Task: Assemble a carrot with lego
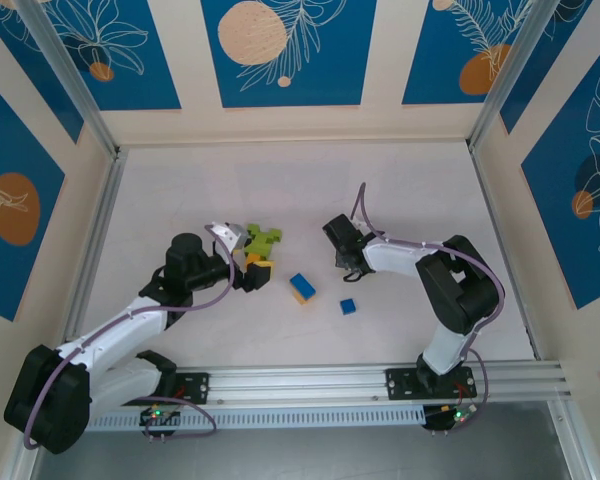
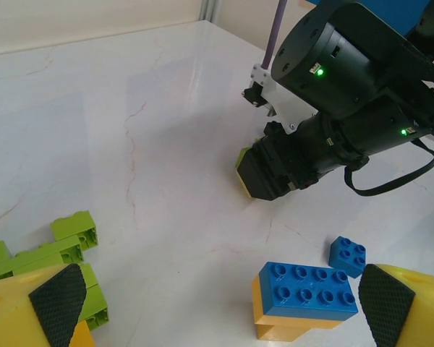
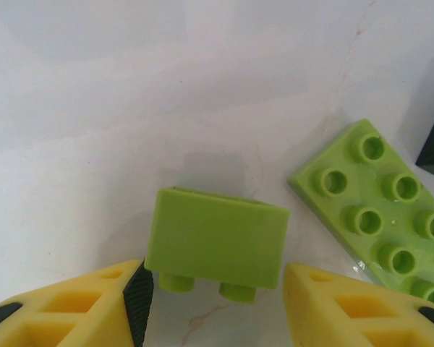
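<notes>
Top external: white table [image 1: 400, 190], blue-panelled walls [image 1: 320, 70]

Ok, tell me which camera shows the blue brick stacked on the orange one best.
Left wrist. The blue brick sits close up there, its eight studs countable and the orange brick under it plain. The top external view gives it as a small blue block with an orange edge, between the two arms.

The veined white counter [image 2: 130, 108] is glossy. The lime green studded brick [image 3: 215, 242] is smooth, faintly shiny plastic. The left hand [image 2: 217, 307] has yellow plastic fingers [image 2: 11, 322] carrying rough black pads [image 2: 58, 303].
</notes>
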Available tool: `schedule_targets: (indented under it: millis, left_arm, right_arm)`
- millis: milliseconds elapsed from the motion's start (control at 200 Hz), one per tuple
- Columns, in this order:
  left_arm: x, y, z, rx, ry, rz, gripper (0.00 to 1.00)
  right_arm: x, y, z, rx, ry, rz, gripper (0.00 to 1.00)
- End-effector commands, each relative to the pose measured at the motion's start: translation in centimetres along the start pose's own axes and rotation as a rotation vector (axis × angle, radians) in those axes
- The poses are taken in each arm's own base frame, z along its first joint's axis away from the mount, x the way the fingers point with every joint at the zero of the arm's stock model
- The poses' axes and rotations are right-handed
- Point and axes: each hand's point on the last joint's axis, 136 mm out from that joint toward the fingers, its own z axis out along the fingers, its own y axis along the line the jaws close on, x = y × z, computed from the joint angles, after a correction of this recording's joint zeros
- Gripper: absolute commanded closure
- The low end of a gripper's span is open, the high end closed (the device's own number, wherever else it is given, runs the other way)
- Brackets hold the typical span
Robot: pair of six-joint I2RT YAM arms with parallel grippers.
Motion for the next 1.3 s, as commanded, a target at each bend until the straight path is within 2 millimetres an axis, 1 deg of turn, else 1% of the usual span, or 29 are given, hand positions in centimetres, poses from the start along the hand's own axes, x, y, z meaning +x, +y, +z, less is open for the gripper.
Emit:
schedule_targets:
  millis: [0,235,620,890,965,1045,1080,1085,1120,1125,1150,1295]
  left_arm:
    - [-1.7,-0.5,0.0,0.026,-0.045,0.036,0.01]
    - [-1.7,-0.5,0.0,0.028,-0.044,0.036,0.00]
    - [-1.8,-0.6,0.0,0.031,-0.046,0.037,0.01]
    - [-1.7,-0.6,0.0,0.030,-0.045,0.037,0.01]
    - [-1.8,-0.6,0.0,0.031,-0.045,0.037,0.01]
    - [-1.7,-0.5,0.0,0.028,-0.044,0.036,0.01]
    - [-1.8,-0.6,0.0,0.030,-0.046,0.038,0.01]
    - [-1.8,-0.6,0.0,0.030,-0.045,0.037,0.01]
    - [-1.8,-0.6,0.0,0.028,-0.044,0.037,0.01]
    - [-1.8,-0.5,0.0,0.027,-0.044,0.037,0.01]
    - [-1.8,-0.5,0.0,0.027,-0.045,0.038,0.00]
    - [-1.8,-0.6,0.0,0.030,-0.045,0.038,0.00]
  right_arm:
    - [-1.3,0.2,-0.7,-0.020,-0.075,0.023,0.47]
    - [-2.0,1.0,-0.6,-0.037,-0.090,0.014,0.47]
    - [-1.9,0.8,-0.3,-0.013,-0.078,0.006,0.54]
    - [-1.8,0.8,-0.3,-0.001,-0.061,-0.011,0.66]
    - [-1.9,0.9,-0.7,-0.004,-0.044,-0.024,0.69]
    - [-1.9,1.2,-1.7,-0.021,0.004,-0.053,0.70]
    - [-1.7,1.4,-2.2,-0.030,0.053,-0.078,0.70]
    - [-1.9,1.6,-2.4,-0.034,0.055,-0.077,0.70]
    - [-1.6,2.1,-3.0,-0.064,0.123,-0.102,0.69]
    - [-1.2,2.0,-3.0,-0.062,0.141,-0.112,0.69]
    - [-1.2,2.2,-3.6,-0.074,0.189,-0.130,0.69]
    - [0.6,2.1,-6.3,-0.121,0.425,-0.238,0.67]
